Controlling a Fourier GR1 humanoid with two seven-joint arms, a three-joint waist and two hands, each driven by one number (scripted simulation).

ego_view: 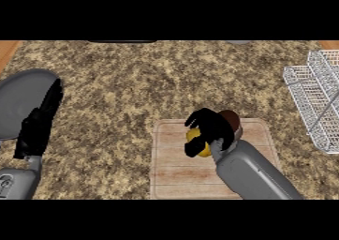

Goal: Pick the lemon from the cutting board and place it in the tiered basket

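Note:
A yellow lemon (195,136) lies on the wooden cutting board (173,173) at the lower middle of the head view. My right hand (212,127) covers it, fingers and thumb curled round it, so only slivers of yellow show. A brown round object (232,119) sits on the board just behind the hand. The white wire tiered basket (317,101) stands at the right edge. My left hand (40,124) rests at the left edge, fingers straight, holding nothing.
The counter top (144,79) is speckled brown stone. A dark shape (124,41) sits at the far edge, and wood shows at both top corners. The left grey forearm (20,101) shows at the lower left corner.

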